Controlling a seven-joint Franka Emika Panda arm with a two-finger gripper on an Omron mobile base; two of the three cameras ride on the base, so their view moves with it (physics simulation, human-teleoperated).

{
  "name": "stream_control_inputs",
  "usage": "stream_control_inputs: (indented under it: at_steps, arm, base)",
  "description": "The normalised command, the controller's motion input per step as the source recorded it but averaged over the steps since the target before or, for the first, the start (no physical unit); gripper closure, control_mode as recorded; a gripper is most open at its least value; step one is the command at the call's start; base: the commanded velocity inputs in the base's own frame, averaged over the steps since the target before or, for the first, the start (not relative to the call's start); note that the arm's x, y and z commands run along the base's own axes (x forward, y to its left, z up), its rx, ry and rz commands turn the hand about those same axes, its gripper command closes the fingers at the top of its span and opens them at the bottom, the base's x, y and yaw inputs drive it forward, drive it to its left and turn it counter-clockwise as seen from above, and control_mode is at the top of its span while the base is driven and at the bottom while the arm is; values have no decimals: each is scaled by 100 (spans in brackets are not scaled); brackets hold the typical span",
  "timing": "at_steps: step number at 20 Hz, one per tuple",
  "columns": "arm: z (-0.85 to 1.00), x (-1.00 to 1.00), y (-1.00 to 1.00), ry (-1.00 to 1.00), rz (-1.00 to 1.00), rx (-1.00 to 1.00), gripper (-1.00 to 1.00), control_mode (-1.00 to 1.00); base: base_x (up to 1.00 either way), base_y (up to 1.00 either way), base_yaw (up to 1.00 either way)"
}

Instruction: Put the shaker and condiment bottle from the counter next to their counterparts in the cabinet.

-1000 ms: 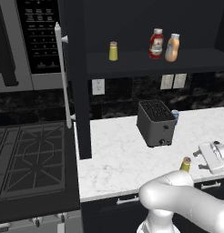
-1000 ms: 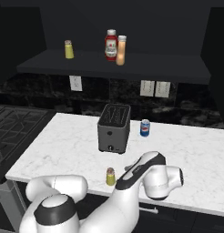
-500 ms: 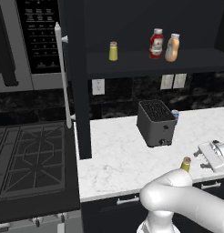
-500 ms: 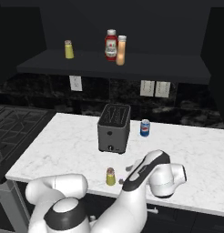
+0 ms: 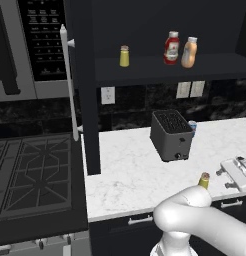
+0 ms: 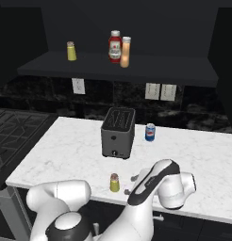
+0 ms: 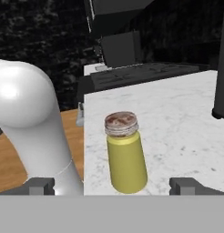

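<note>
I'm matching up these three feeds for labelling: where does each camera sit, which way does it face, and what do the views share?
Left base view: behind the arm's left, facing forward and down at the counter, stove and cabinet; white arm rises lower right.
Right base view: behind the arm's right, facing the same counter; arm rises lower left, open gripper beside the shaker.
Hand view: on the hand, looking low along the counter at the shaker, between its finger tips.
Shared: both base views show the toaster, shaker and shelf bottles.
</note>
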Motion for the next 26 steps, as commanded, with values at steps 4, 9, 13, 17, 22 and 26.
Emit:
stream_control_inputs:
  at_steps: [4,9,13,17,22,26]
  arm:
    - [0,0,12,0,0,0,-100,-100]
    - [-1,0,18,1,0,0,-100,-100]
    - [-1,0,19,4,0,0,-100,-100]
    - [0,0,24,6,0,0,-100,-100]
    - [0,1,23,8,0,0,-100,-100]
    - [0,1,23,6,0,0,-100,-100]
  base:
    - [0,0,0]
    - [0,0,0]
    - [0,0,0]
    - [0,0,0]
    - [0,0,0]
    - [0,0,0]
